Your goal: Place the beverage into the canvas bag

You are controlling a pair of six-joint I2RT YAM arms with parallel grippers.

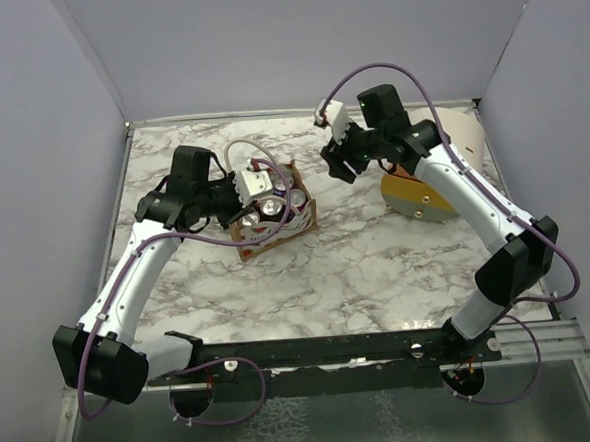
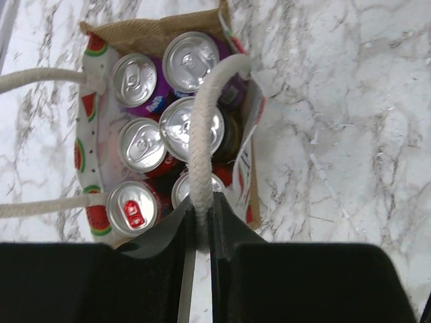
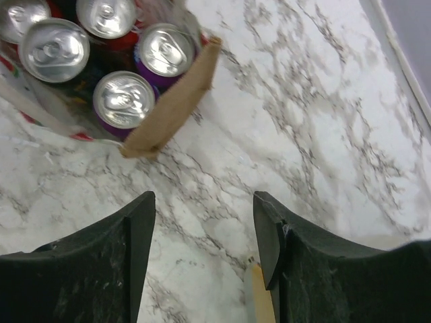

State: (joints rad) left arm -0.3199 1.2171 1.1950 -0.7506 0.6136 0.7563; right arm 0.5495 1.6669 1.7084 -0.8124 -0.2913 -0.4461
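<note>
Canvas bag [image 1: 266, 246] stands on the marble counter [image 1: 378, 266], left of centre toward the far edge. Left tool [image 2: 201, 208] is clamped on one white rope handle [image 2: 202, 134] above it. Right tool [image 3: 202, 202] hangs near the bag's right side, jaws apart and empty. Beverage cans [image 2: 193, 128] stand upright inside.

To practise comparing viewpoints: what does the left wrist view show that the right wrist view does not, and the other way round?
Only the left wrist view: the left claw shut on a white rope handle, and the watermelon print on the white panel of the canvas bag.
Only the right wrist view: the right claw, open and empty, over the bare marble table, apart from the bag's tan end.
Both: the bag standing open, with silver-topped cans upright inside.
</note>
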